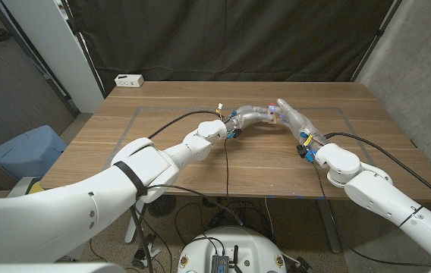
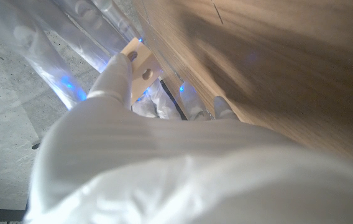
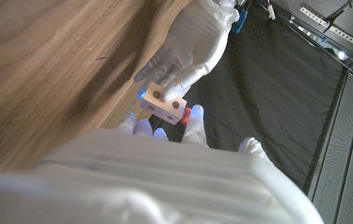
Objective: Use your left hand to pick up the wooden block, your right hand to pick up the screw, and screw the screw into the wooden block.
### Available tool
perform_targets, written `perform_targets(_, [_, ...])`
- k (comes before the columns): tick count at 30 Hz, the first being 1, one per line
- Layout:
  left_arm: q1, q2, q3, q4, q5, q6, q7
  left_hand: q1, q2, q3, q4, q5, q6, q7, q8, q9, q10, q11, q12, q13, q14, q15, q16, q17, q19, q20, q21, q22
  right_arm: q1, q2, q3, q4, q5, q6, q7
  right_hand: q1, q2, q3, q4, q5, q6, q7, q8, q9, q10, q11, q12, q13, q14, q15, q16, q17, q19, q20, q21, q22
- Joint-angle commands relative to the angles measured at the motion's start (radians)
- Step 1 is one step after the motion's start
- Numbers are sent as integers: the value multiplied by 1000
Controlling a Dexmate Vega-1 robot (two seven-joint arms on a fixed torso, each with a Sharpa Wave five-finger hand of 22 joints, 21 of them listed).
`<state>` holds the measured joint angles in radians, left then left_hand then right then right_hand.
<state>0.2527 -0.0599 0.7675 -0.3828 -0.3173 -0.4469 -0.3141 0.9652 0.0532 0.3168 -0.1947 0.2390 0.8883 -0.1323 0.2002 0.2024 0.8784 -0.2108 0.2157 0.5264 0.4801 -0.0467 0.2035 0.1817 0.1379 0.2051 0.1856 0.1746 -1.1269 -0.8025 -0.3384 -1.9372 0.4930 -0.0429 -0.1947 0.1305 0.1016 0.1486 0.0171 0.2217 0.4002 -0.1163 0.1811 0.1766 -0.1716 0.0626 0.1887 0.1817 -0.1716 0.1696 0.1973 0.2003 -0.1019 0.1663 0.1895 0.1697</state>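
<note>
Right hand [image 1: 295,121] is reaching in from 4 o'clock — something red [image 3: 187,114] at its fingertips, likely the screw. Just beyond, left hand [image 1: 252,118] is holding the wooden block [image 3: 164,104] above the table's [image 1: 200,163] centre. Driving step, I judge — next calls for turning the screw in its hole.

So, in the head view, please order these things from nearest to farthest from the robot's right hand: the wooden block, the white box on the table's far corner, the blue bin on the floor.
1. Wooden block: at the fingers of the right hand, mid-table, held by the left hand.
2. White box: at the table's far left corner.
3. Blue bin: on the floor, left of the table.
</note>
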Motion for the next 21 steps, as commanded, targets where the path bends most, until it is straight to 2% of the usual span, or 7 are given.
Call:
perform_targets(1, [3, 4, 0, -1, -2, -6, -2, -15, 28, 43, 41, 7, 6, -1, 5, 1, 5, 0, 9, 2, -1, -26, 0, 3, 7, 4, 10, 2, -16, -5, 12, -12, -1, -1, -19, -6, 3, 7, -1, 5, 6, 0, 6, 2, -83, 1, 4, 0, -173, -6, 7, 1, 3, -1, 5, 4])
perform_targets(12, [6, 8, 0, -8, 0, -19, -4, -15, 28, 43, 40, 7, 6, 2, 5, 1, 5, -1, 9, 1, 1, -26, 1, 3, 7, 4, 10, 2, -44, -15, 50, -16, 1, 8, -45, -6, 3, 8, -1, 5, 7, 0, 6, 2, -82, 1, 4, 0, -172, -6, 7, 1, 5, -1, 5, 4])
perform_targets(21, [12, 12, 1, -22, 4, -32, -11, -15, 28, 43, 40, 7, 6, 1, 5, 1, 6, 0, 9, 1, -1, -28, 0, 3, 7, 3, 10, 2, -32, -3, 56, 16, 6, 24, -39, -7, 2, 8, -1, 5, 5, 2, 5, 2, -81, 3, 4, 0, -171, -6, 7, 1, 5, -1, 5, 4])
